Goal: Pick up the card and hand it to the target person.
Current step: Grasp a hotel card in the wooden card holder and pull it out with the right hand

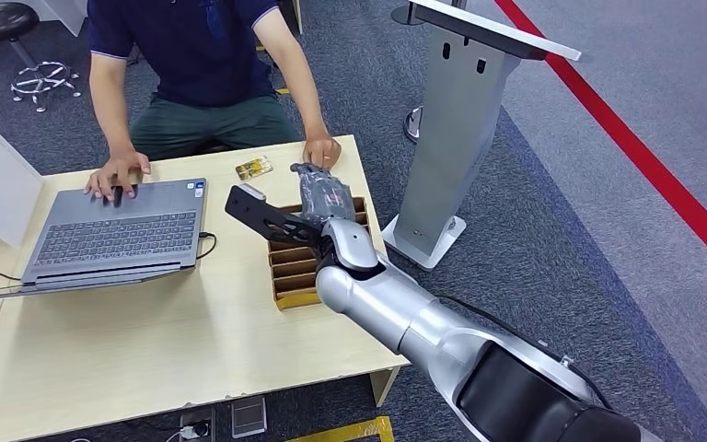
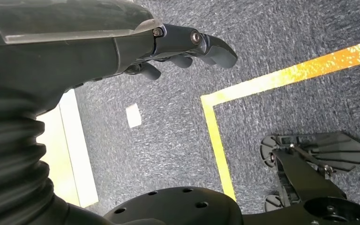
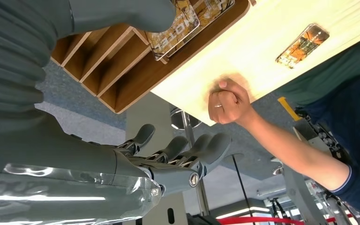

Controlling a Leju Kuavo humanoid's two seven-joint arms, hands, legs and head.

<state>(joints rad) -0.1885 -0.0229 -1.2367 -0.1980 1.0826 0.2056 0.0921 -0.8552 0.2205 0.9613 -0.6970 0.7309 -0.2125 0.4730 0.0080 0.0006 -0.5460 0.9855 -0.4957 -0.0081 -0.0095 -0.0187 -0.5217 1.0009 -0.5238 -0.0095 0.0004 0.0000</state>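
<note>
The right hand (image 1: 320, 195) hovers over the far end of the wooden box (image 1: 292, 273), its fingers (image 3: 178, 149) spread a little and lightly curved, with nothing in them; the thumb (image 3: 131, 14) reaches toward the box from the other side. In the right wrist view, patterned cards (image 3: 180, 26) stand in the box's far slot, just beside the thumb tip, while the other slots that show there look bare. The box sits near the right edge of the pale wooden table (image 1: 147, 331), its dividers running across it. One more card (image 1: 253, 168) lies flat on the table beyond the box, to its left, near the table's far edge. A person (image 1: 202, 64) sits at the far side, one fist (image 1: 321, 150) resting on the table just beyond the right hand, the other hand (image 1: 117, 173) on the touchpad of a grey laptop (image 1: 120, 232) at the left of the table. A grey stand (image 1: 460, 120) rises from the carpet to the right of the table. The left hand (image 2: 183, 47) hangs above grey carpet and a yellow floor line (image 2: 215, 136), its fingers loosely curled and holding nothing.
</note>
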